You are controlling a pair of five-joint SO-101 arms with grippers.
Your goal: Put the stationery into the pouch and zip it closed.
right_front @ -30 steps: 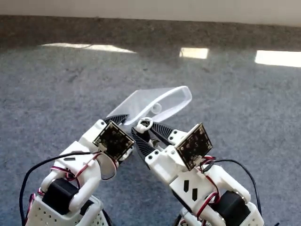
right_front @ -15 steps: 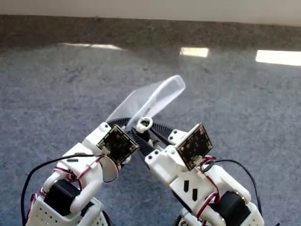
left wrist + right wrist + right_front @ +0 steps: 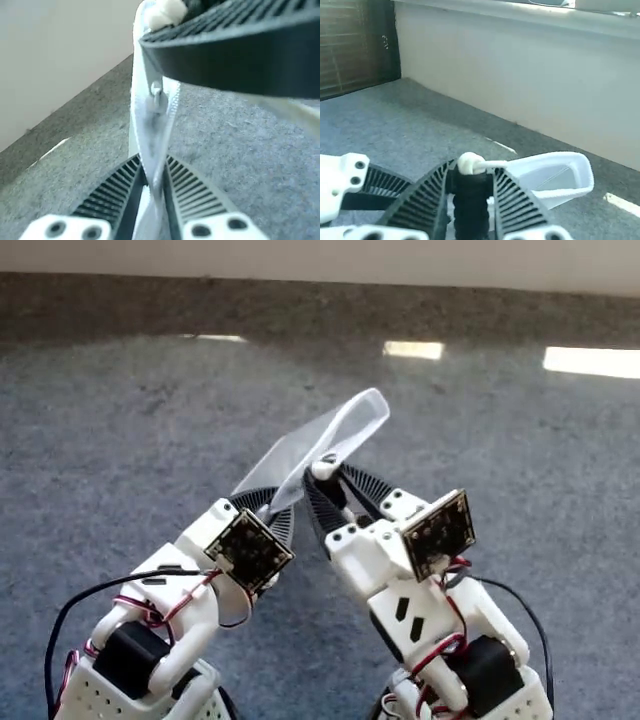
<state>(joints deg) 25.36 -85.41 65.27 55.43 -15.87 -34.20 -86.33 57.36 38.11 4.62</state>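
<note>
Pouch: clear, raised, tilted, between 2 grippers.
Left gripper: clamped on pouch's lower end.
Right gripper: closed around black piece, white knot atop.
Table: grey, speckled, glare patches.
Room: pale wall, dark blinds.

Bright, even daylight; pale glare patches on the far side of the table; shadows faint.

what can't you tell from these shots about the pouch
- Contents, high view: the pouch is translucent and its lower end sits behind the left gripper and right gripper; whether stationery is inside cannot be told.
- Zip, left wrist view: the slider is blurred and the right gripper cuts across above it; how far it is closed is unclear.
- Right wrist view: what the dark piece in the right gripper is.
</note>
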